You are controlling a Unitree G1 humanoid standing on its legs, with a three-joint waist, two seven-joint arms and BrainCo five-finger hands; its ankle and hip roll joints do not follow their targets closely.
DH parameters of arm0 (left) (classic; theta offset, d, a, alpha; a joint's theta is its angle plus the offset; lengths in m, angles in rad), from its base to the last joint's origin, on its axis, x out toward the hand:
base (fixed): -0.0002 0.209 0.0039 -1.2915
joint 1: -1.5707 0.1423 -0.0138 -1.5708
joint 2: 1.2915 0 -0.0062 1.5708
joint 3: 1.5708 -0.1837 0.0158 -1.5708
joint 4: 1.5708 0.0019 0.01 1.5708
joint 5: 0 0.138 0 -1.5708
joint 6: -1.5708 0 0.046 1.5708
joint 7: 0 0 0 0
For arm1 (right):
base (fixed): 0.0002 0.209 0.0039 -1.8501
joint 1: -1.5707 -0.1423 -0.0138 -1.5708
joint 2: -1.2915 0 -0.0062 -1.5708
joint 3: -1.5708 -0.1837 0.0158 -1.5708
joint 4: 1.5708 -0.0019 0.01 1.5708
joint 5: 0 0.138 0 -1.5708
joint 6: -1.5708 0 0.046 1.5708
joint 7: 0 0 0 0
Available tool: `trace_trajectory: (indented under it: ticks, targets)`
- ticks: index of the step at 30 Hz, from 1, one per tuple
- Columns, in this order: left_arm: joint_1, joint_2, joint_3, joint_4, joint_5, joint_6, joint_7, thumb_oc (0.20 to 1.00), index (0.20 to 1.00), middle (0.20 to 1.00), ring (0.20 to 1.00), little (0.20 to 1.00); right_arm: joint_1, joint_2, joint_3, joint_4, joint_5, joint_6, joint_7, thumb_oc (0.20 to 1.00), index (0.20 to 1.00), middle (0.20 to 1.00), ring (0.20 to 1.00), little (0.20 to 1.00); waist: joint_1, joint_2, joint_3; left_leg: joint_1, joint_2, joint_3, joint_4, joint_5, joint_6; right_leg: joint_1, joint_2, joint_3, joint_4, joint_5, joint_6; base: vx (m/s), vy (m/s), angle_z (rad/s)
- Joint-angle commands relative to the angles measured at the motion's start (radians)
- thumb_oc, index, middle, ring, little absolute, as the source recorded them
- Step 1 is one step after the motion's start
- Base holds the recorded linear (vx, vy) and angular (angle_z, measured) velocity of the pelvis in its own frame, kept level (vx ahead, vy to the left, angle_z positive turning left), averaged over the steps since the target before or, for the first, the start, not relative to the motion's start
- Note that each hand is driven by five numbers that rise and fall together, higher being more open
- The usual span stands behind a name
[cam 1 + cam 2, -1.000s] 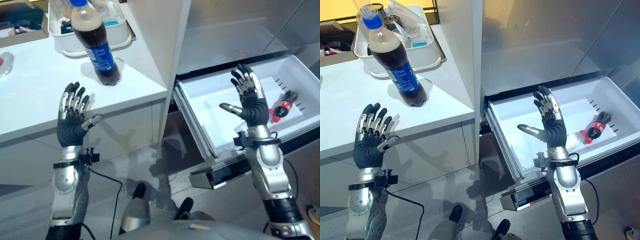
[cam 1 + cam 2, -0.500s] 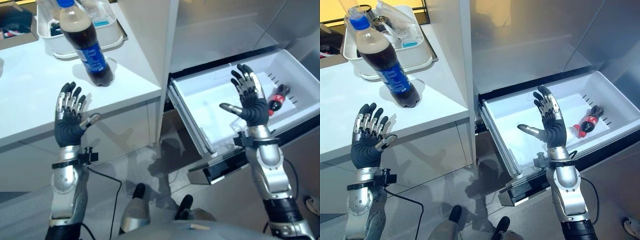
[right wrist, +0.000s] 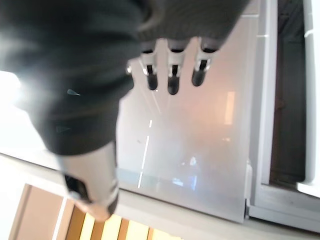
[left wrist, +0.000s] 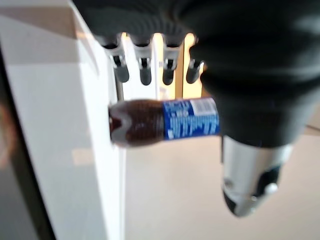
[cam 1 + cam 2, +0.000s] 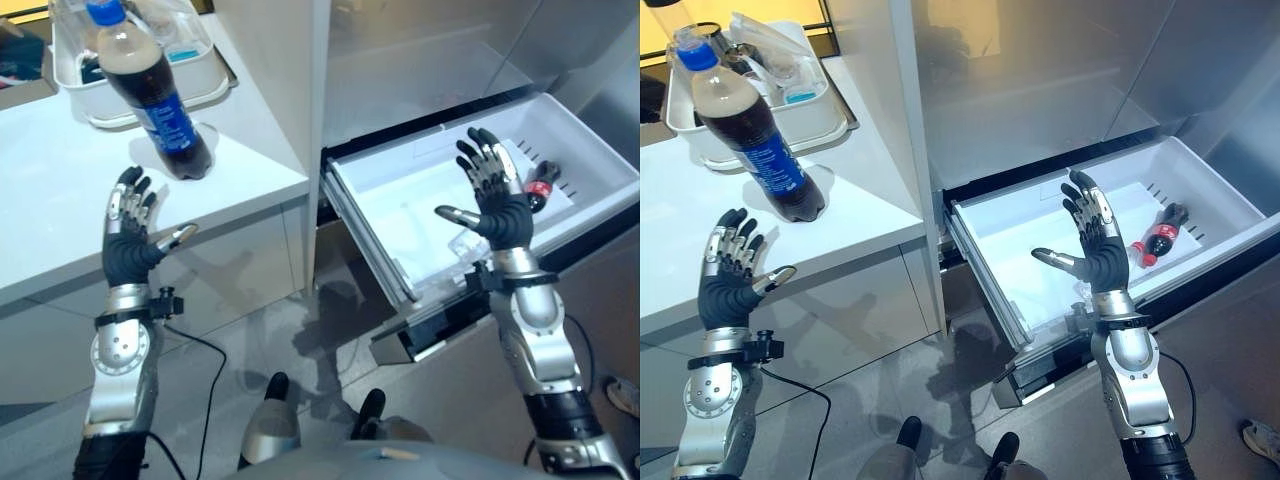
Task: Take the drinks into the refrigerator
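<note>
Two small bottles lie in the drawer (image 5: pixel 1040 210).

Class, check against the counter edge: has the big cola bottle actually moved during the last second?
No. The cola bottle keeps its spot near the counter edge; the whole picture shifted, so the camera moved.

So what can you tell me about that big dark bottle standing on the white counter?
The large clear plastic cola bottle has a blue cap, a blue label around its middle and dark drink filling it almost to the neck. It stands upright on the white counter, just in front of a white plastic tray. Nothing holds it.
</note>
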Motion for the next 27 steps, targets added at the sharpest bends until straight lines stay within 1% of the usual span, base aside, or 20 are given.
trace_trajectory:
  ticks: [1, 6, 16, 22, 27]
  targets:
    - [-0.048, 0.06, 0.057, 0.047, 0.058, -0.037, 0.046, 1.0, 1.0, 1.0, 1.0, 1.0, -0.058, -0.03, 0.005, -0.022, 0.042, -0.03, 0.017, 1.0, 1.0, 1.0, 1.0, 1.0, -0.012, 0.012, -0.051, 0.035, -0.023, 0.01, -0.064, -0.018, 0.071, 0.021, -0.007, 0.028, 0.12, -0.064, 0.017, 0.02, 0.022, -0.21]
    - [-0.059, 0.081, 0.086, 0.074, 0.088, -0.033, 0.082, 1.0, 1.0, 1.0, 1.0, 1.0, -0.062, -0.031, 0.01, -0.022, 0.049, -0.027, 0.026, 1.0, 1.0, 1.0, 1.0, 1.0, -0.02, 0.012, -0.055, 0.05, -0.02, 0.028, -0.064, -0.026, 0.071, 0.021, -0.001, 0.051, 0.118, -0.063, 0.018, 0.01, 0.011, -0.18]
    - [-0.046, 0.082, 0.116, 0.088, 0.102, -0.031, 0.102, 1.0, 1.0, 1.0, 1.0, 1.0, -0.067, -0.031, 0.014, -0.028, 0.065, -0.019, 0.046, 1.0, 1.0, 1.0, 1.0, 1.0, -0.023, 0.006, -0.065, 0.079, -0.014, 0.063, -0.064, -0.043, 0.072, 0.031, 0.016, 0.093, 0.1, -0.061, 0.017, 0.02, 0.002, -0.14]
    - [-0.048, 0.089, 0.129, 0.099, 0.094, -0.026, 0.106, 1.0, 1.0, 1.0, 1.0, 1.0, -0.06, -0.034, 0.011, -0.036, 0.073, -0.013, 0.056, 1.0, 1.0, 1.0, 1.0, 1.0, -0.025, 0.005, -0.075, 0.098, -0.012, 0.084, -0.064, -0.053, 0.072, 0.043, 0.027, 0.116, 0.085, -0.063, 0.016, 0.03, 0.001, -0.22]
    - [-0.079, 0.104, 0.117, 0.15, 0.066, -0.012, 0.103, 1.0, 1.0, 1.0, 1.0, 1.0, -0.048, -0.036, 0.012, -0.046, 0.077, -0.01, 0.065, 1.0, 1.0, 1.0, 1.0, 1.0, -0.031, 0.008, -0.08, 0.106, -0.008, 0.091, -0.064, -0.055, 0.069, 0.05, 0.033, 0.122, 0.077, -0.063, 0.016, 0.02, -0.003, -0.09]
